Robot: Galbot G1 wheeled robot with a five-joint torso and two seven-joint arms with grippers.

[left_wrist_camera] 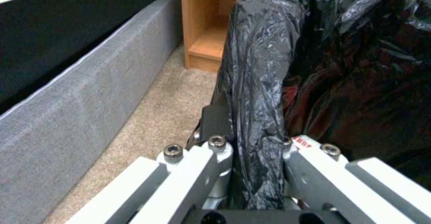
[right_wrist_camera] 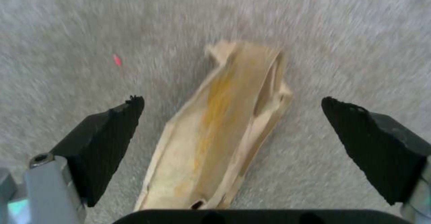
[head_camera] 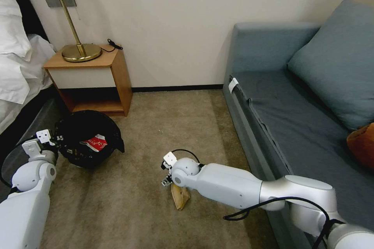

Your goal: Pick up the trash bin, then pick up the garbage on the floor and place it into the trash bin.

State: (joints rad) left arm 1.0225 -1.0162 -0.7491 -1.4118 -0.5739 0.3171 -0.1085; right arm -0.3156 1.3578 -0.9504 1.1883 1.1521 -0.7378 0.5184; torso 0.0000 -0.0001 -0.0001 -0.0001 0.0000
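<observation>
Carpet [head_camera: 128, 202] runs open down the middle, hemmed by the grey sofa's [head_camera: 296, 101] front edge on the robot's right and the wooden nightstand [head_camera: 91, 79] and bed [head_camera: 17, 66] on its left. A brass lamp [head_camera: 76, 27] stands on the nightstand.

Left gripper [left_wrist_camera: 256, 150] is low at the near left, fingers closed tight over the trash bin's [head_camera: 87, 138] rim, the black bag's crinkled plastic pinched between them. The bin sits just in front of the nightstand, close beside the bed's padded base [left_wrist_camera: 76, 109], with a narrow strip of carpet between. Inside the bin, a red-and-white packet [head_camera: 95, 142] lies on the black liner.

Right gripper [right_wrist_camera: 233, 133] is down over the carpet in the centre, well clear of the sofa edge, jaws spread wide with nothing gripped. Between its black pads [right_wrist_camera: 107, 133] lies the tan paper wrapper [right_wrist_camera: 224, 129], long, creased, folded open along its length, with a yellowish stain down the middle. Neither pad touches it; bare carpet shows on both sides.
</observation>
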